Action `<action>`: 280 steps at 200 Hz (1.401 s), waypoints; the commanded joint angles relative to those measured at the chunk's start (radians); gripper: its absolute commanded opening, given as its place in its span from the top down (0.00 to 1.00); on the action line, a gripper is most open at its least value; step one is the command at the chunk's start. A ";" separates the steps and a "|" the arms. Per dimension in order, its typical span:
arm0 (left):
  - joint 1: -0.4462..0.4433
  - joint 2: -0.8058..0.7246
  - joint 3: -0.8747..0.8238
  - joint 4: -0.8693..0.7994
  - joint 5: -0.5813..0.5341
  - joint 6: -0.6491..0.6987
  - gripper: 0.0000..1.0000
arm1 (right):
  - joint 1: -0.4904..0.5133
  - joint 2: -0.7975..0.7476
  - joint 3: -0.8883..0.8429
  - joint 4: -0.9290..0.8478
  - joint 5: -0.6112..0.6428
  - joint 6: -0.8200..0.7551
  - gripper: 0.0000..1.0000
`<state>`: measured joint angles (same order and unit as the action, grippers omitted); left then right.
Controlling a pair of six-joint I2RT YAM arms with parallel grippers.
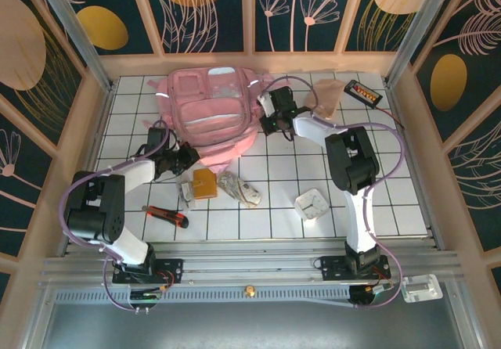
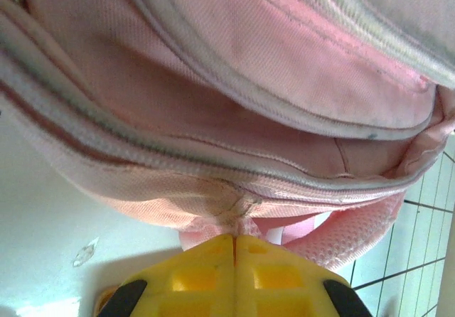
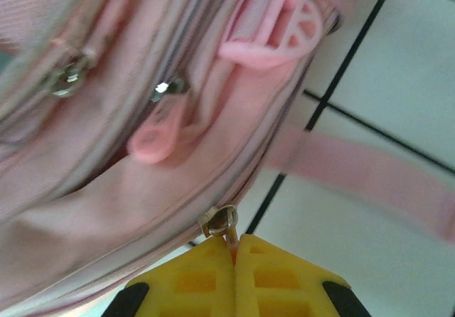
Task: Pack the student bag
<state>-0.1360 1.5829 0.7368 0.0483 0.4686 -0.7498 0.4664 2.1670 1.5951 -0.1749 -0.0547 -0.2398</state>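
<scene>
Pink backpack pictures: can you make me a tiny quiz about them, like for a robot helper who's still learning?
1. True or false: the right hand is shut on a zipper pull of the pink backpack.
2. Which tool lies on the table near the left arm? A) hammer B) utility knife C) spoon
3. What is the shut left hand pinching?

Key: 1 true. 2 B. 3 the fabric edge of the pink backpack.
</scene>
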 commanded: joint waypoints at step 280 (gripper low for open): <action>-0.330 0.174 0.605 -0.475 -0.642 0.962 0.10 | -0.143 -0.390 -0.461 0.482 -0.568 0.778 0.03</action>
<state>-0.4309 1.6680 1.2797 -0.3435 -0.0799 -0.0677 0.3134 1.7874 1.1687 0.2718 -0.5362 0.4423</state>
